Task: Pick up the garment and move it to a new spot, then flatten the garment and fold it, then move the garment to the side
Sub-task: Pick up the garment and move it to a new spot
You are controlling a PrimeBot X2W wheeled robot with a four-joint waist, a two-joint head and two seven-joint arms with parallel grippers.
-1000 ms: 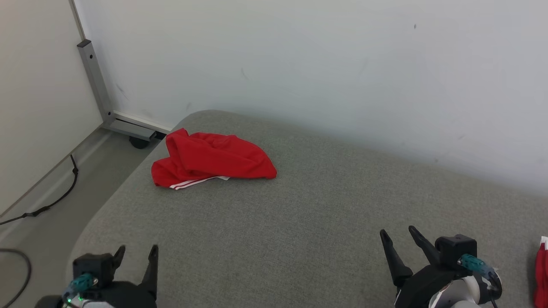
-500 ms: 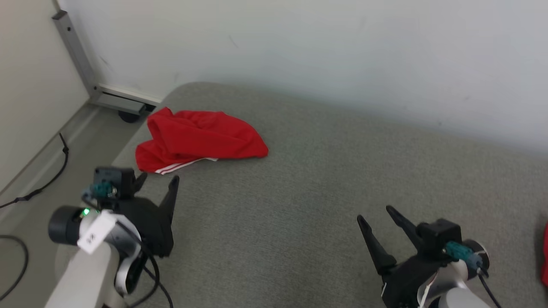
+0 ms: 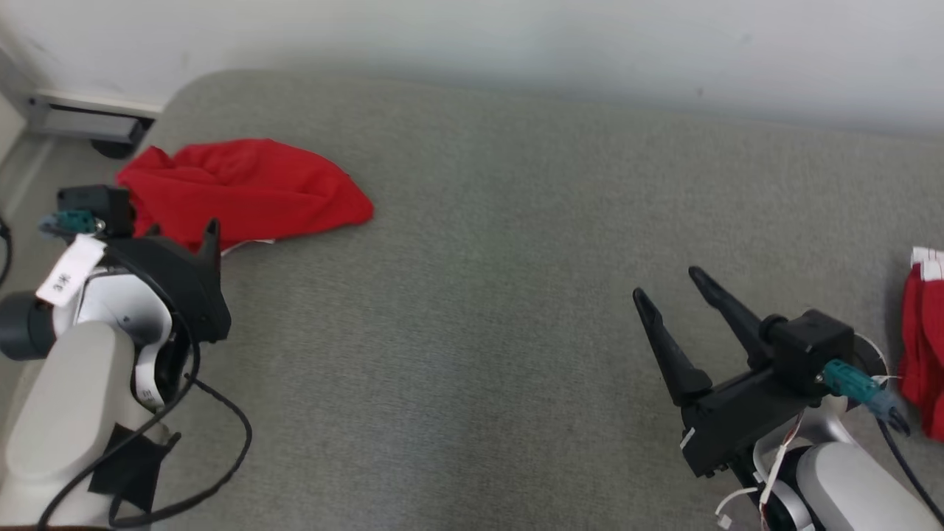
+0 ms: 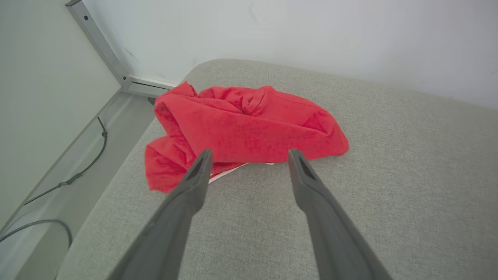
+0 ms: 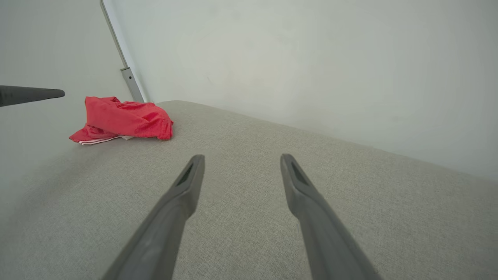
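Note:
The garment (image 3: 243, 188) is a crumpled red piece with white stripes at its near hem, lying near the far left corner of the grey padded surface (image 3: 479, 310). My left gripper (image 3: 181, 232) stands open just in front of the garment's near edge. In the left wrist view the garment (image 4: 245, 124) lies right beyond the spread fingertips of the left gripper (image 4: 249, 153), nothing between them. My right gripper (image 3: 666, 284) is open over bare padding at the right, far from the garment (image 5: 120, 116). Its own view shows the right gripper (image 5: 242, 157) empty.
Another red cloth with white stripes (image 3: 925, 339) lies at the right edge of the surface. A metal frame foot with a caster (image 3: 88, 125) stands past the left corner against the white wall. A cable (image 4: 78, 175) runs on the floor to the left.
The head camera has tilted down and turned. My left arm has reached forward to the garment's near edge. Both grippers have stayed open.

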